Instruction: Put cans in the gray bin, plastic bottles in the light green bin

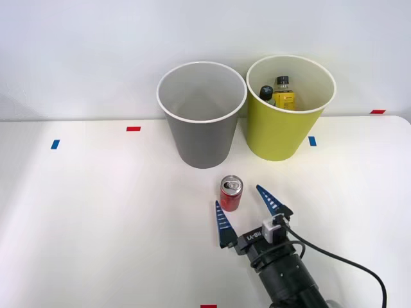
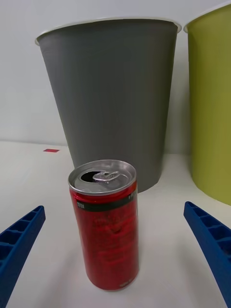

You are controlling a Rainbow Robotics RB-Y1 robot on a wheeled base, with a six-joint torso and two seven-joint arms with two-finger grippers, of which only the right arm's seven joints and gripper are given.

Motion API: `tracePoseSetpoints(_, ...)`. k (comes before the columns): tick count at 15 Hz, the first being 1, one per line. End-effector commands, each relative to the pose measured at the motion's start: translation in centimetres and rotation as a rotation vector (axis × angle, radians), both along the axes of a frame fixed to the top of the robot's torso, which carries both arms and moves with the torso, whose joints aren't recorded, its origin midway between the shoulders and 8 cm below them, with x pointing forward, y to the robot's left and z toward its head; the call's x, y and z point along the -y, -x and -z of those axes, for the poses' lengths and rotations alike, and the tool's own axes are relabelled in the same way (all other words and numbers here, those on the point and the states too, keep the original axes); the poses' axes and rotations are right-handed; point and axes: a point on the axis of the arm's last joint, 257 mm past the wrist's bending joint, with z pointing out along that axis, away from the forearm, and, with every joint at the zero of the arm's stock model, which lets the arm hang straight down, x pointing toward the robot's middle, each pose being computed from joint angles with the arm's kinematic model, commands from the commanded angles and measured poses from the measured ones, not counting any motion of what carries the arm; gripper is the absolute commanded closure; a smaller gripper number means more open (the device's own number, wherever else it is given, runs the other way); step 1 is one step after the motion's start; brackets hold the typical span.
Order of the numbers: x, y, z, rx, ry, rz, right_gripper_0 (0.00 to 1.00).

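Note:
A small red can (image 1: 231,193) with a silver top stands upright on the white table, in front of the gray bin (image 1: 202,115). My right gripper (image 1: 244,205) is open just short of the can, its blue fingers spread to either side and not touching it. In the wrist view the can (image 2: 106,224) stands close ahead between the fingertips (image 2: 19,236), with the gray bin (image 2: 108,96) behind it. The light green bin (image 1: 289,109) stands to the right of the gray one and holds two plastic bottles (image 1: 280,93), one with a yellow label, one dark-capped.
The two bins stand side by side, almost touching, near the table's far edge by the white wall. Small red and blue tape marks (image 1: 133,128) dot the tabletop. A black cable (image 1: 340,260) trails from my wrist to the right.

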Motion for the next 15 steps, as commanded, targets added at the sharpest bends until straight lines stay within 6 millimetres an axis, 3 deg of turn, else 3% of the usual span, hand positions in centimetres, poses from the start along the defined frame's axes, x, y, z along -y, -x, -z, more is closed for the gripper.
tracePoseSetpoints(1,-0.3,-0.7,-0.2,0.009,0.012,-0.008,0.0)
tracePoseSetpoints(15,-1.7,-2.7,-0.4,-0.018,0.052,-0.041,0.0)
